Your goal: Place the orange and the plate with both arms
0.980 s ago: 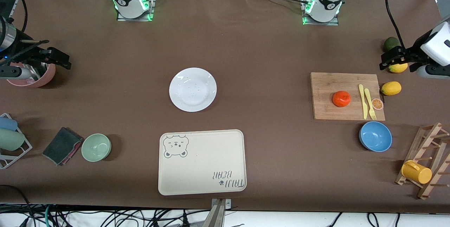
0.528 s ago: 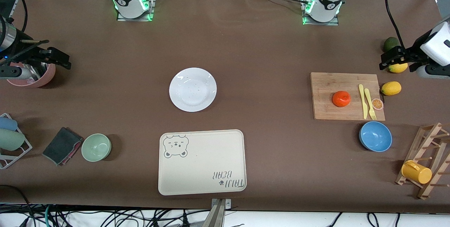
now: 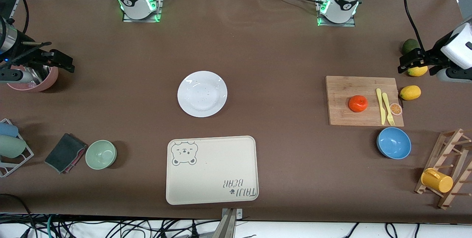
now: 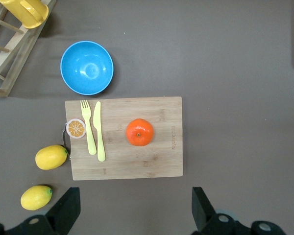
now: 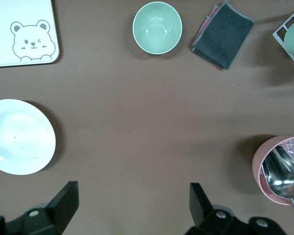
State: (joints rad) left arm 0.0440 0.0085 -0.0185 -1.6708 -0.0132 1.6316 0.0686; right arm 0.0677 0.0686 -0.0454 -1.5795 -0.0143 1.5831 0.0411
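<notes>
orange [image 3: 358,103] sits on a board [image 3: 343,114] beside knife [image 3: 380,106] and fork [image 3: 387,108]; plate [image 3: 202,93] is alone; left gripper [image 4: 134,213] and right gripper [image 5: 132,208] both wait with jaws open.

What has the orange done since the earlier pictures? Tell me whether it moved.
No. The orange sits at the same spot on the cutting board, beside the yellow knife.

You have open tabletop all round the plate [image 3: 202,93], bear tray [image 3: 211,170] nearer the camera, the orange [image 3: 358,103] clear from above on the cutting board [image 3: 363,100], yellow knife [image 3: 379,106] and fork [image 3: 387,109] beside it, blue bowl [image 3: 394,142] just off the board.
</notes>
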